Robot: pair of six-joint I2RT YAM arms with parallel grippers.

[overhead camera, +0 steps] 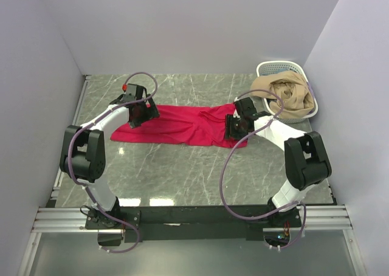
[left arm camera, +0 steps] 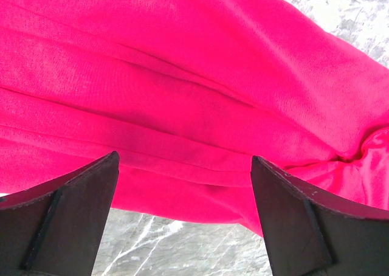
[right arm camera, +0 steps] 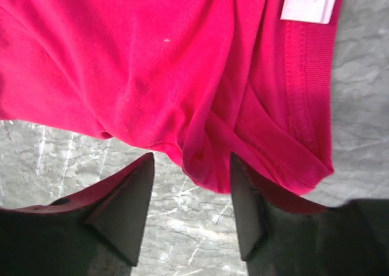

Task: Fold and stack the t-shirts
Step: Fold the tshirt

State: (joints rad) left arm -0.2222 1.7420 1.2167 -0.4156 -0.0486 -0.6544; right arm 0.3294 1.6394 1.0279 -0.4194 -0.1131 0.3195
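One grey marble table (overhead camera: 182, 179) carries everything, and two arms rise from its 6 o'clock edge, the left arm (overhead camera: 85, 151) and the right arm (overhead camera: 307, 160), each bent inward over the middle. One crimson t-shirt (overhead camera: 182, 125) lies flat but rumpled across the centre of the table, stretched from 9 o'clock toward 3 o'clock. One white lattice basket (overhead camera: 276, 66) stands in the table's 1 o'clock corner, well apart from the t-shirt, with one heap of tan cloth (overhead camera: 292, 96) piled in it and spilling over its near rim; how many pieces make up that heap cannot be told. There are two grippers. The left gripper (left arm camera: 185, 155) hangs over the t-shirt's 9 o'clock end near its far edge; its jaws stand wide apart and clasp nothing, and in the left wrist view the red cloth fills the 12 o'clock side beyond the fingertips, with its near edge crossing the gap between them and bare marble at 6 o'clock. The right gripper (right arm camera: 191, 155) sits at the t-shirt's 3 o'clock end, jaws partly apart with marble showing between them; a bunched fold of red cloth reaches down to the mouth of the fingertips from 12 o'clock, and nothing is pinched there. One small white neck label (right arm camera: 310, 1) lies on the ribbed collar at 1 o'clock of that gripper.
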